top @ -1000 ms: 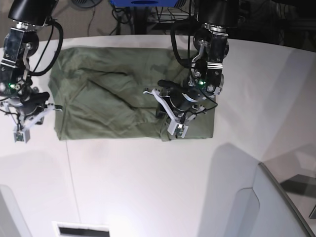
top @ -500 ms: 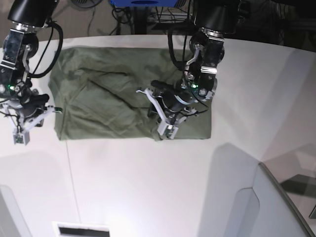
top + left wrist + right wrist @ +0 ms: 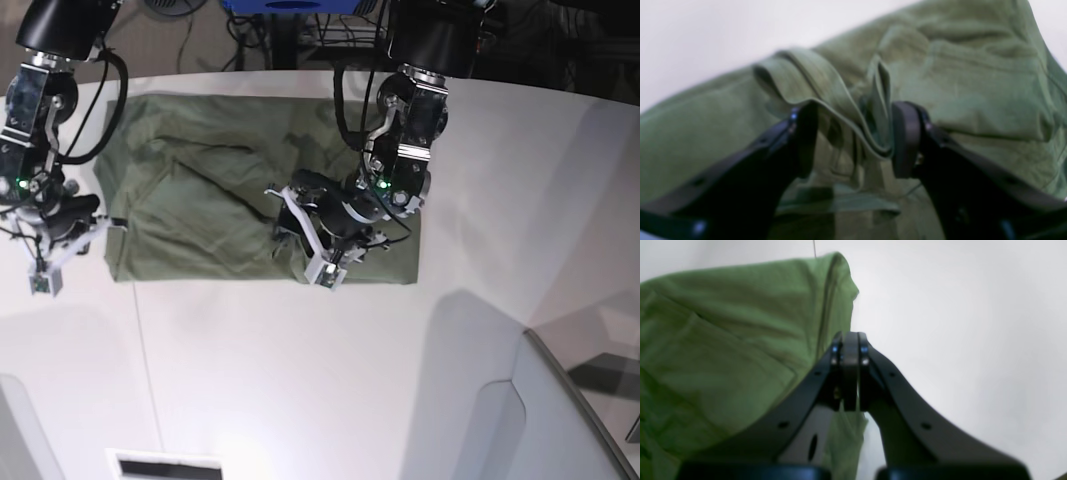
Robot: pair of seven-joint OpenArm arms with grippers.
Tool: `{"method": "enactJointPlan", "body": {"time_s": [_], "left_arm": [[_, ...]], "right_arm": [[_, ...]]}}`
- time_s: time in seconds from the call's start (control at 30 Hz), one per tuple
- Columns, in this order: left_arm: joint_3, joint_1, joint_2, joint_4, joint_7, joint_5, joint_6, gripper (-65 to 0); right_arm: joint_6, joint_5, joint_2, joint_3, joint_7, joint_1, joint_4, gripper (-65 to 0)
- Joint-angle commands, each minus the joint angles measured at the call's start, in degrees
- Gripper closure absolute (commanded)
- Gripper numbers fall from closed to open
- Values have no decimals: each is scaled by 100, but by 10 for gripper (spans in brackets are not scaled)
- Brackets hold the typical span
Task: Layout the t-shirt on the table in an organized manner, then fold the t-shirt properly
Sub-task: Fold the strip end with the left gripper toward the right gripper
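I read the soft, wrinkly olive-green short-sleeved t-shirt (image 3: 215, 190) as already spread on the large smooth white tabletop (image 3: 300, 380) in a rough rectangle, so the layout part looks done and folding is under way. My left gripper (image 3: 305, 235) sits low over the shirt's right-hand portion in the base view, near the front hem. In the left wrist view its dark fingers (image 3: 905, 140) stand partly open, straddling a raised ridge of bunched cloth (image 3: 870, 126); one pad touches the fabric, but I cannot call it a firm pinch. My right gripper (image 3: 48, 262) hangs at the shirt's opposite edge, just beside the corner. In the right wrist view its pads (image 3: 850, 373) are pressed flat together; whether a sliver of hem is caught between them I cannot tell. Judgement: the shirt carries creases and a doubled layer near the middle, yet no clean compact fold shows. Most of the folding is left.
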Motion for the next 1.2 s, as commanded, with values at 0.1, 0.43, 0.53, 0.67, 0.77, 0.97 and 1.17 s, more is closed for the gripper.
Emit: {"method": "enactJointPlan", "body": {"time_s": [0.1, 0.43, 0.53, 0.67, 0.77, 0.97, 1.17], "left_arm": [[459, -99, 50, 100, -94, -83, -35, -344], [1197, -178, 111, 618, -94, -39, -18, -342], [1074, -125, -258, 1155, -85, 58, 273, -268], [512, 112, -724, 1498, -85, 190, 818, 0], [-33, 218, -900, 1462, -85, 216, 870, 0], [-675, 209, -979, 759, -129, 163, 835, 0], [-684, 24, -953, 56, -147, 163, 835, 0]], "right_arm": [[3, 14, 62, 21, 121, 63, 100, -3], [3, 14, 62, 65, 121, 54, 92, 0], [3, 14, 62, 65, 121, 37, 92, 0], [3, 5, 62, 65, 121, 19, 92, 0], [3, 14, 62, 56, 130, 28, 92, 0], [3, 31, 18, 21, 130, 63, 92, 0], [3, 31, 18, 21, 130, 63, 92, 0]]}}
